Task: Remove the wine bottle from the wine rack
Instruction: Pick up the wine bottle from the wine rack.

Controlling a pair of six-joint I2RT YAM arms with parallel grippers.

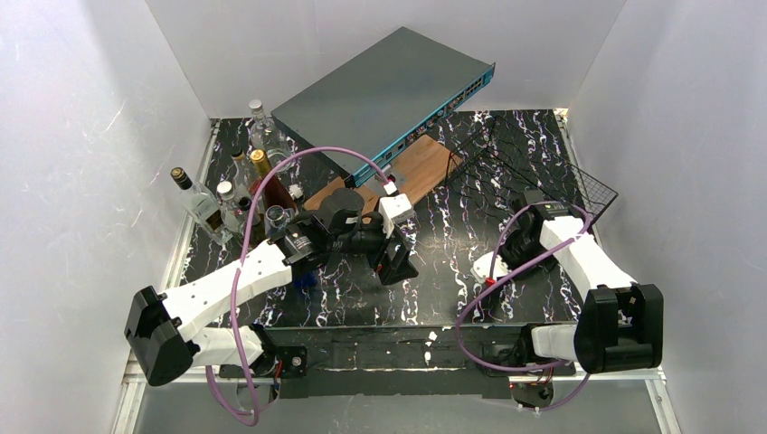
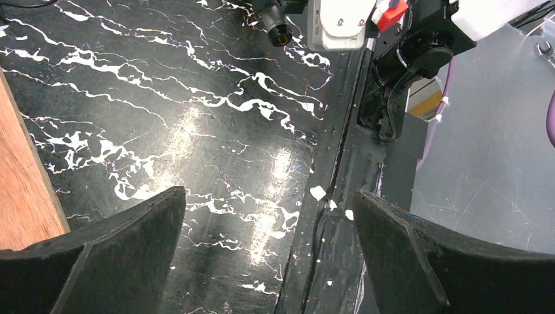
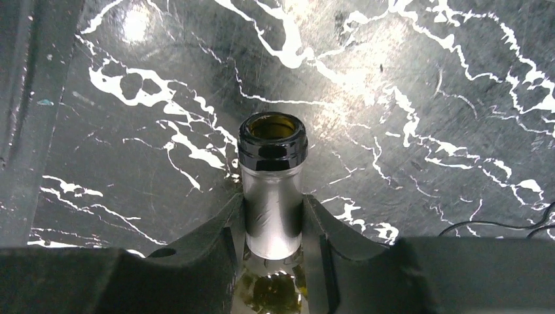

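Fingers (image 3: pixel 209 255) of the right gripper (image 3: pixel 273 209) clamped the wine bottle (image 3: pixel 272 186) at its neck, long axis across them, mouth toward the left side of the tabletop (image 1: pixel 443 262), near the wine rack (image 1: pixel 586 188); left gripper (image 2: pixel 268 203) wide.

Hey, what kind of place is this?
Probably a robotics lab test cell: a left arm and right arm bolted to a table, plain white walls boxing it in, and odd props, a network switch and bottles.

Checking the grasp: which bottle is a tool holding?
The olive-green glass bottle with the black-rimmed open mouth, neck clamped in the right tool; the upright bottles clustered far left stand free.
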